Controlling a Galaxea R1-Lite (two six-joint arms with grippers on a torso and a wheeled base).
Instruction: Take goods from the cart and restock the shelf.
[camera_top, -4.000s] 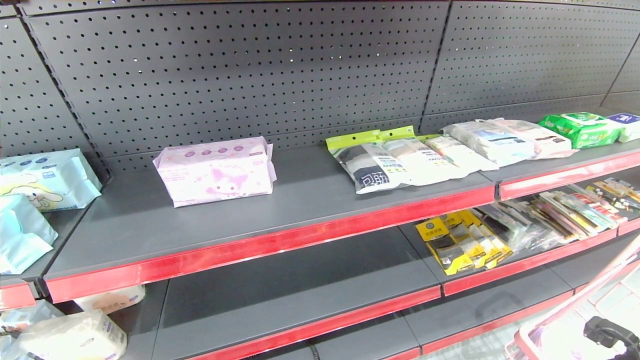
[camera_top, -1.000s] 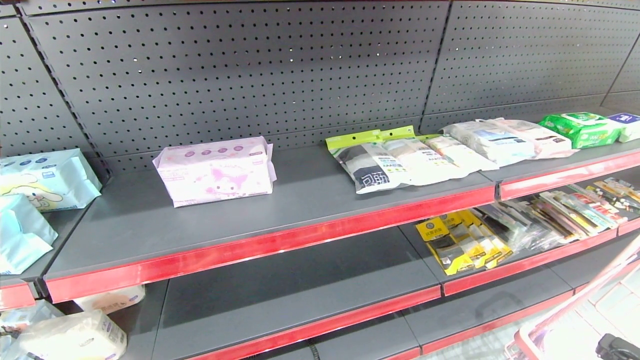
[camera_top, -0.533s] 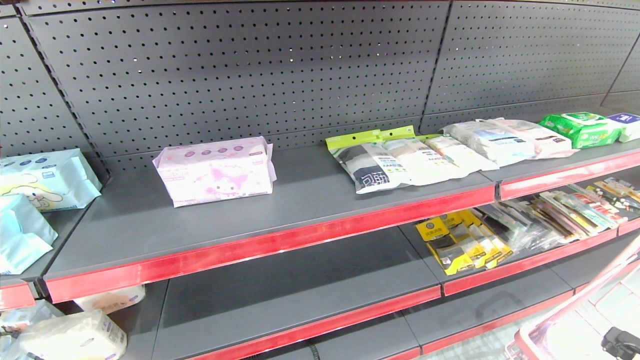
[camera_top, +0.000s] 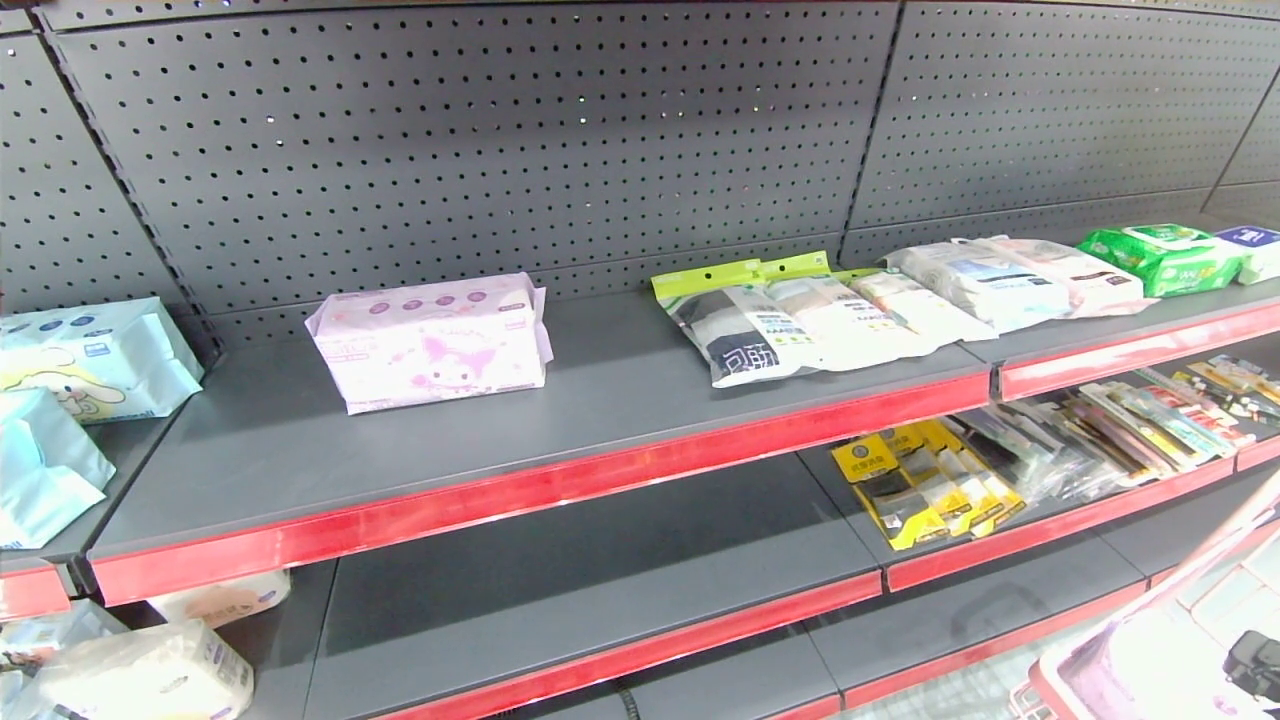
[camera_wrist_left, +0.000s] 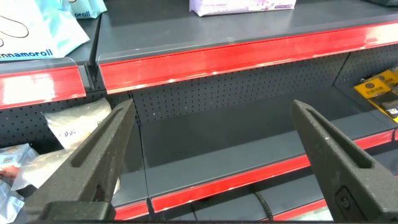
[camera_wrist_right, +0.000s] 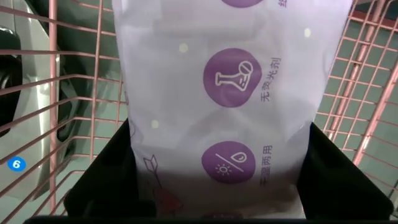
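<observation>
My right gripper (camera_wrist_right: 217, 186) is shut on a pale pink tissue pack (camera_wrist_right: 230, 106) with purple round marks, gripped on both sides inside the pink wire cart (camera_wrist_right: 56, 93). In the head view the cart (camera_top: 1150, 600) is at the bottom right, with the pack (camera_top: 1130, 650) in it beside the arm's black wrist. A matching pink pack (camera_top: 430, 340) lies on the upper grey shelf (camera_top: 560, 400). My left gripper (camera_wrist_left: 211, 162) hangs open and holds nothing, facing the lower shelf (camera_wrist_left: 230, 149).
Pale blue tissue packs (camera_top: 90, 355) sit at the shelf's left end. Green-topped bags (camera_top: 760, 320), white packs (camera_top: 1000, 280) and a green pack (camera_top: 1160, 258) line its right part. Yellow-carded goods (camera_top: 920, 490) lie on the lower shelf. Perforated panel behind.
At the head view's bottom right corner, the right arm's black part dipped lower, then shifted right and up a little. A pale pink pack now shows beside it in the cart.
</observation>
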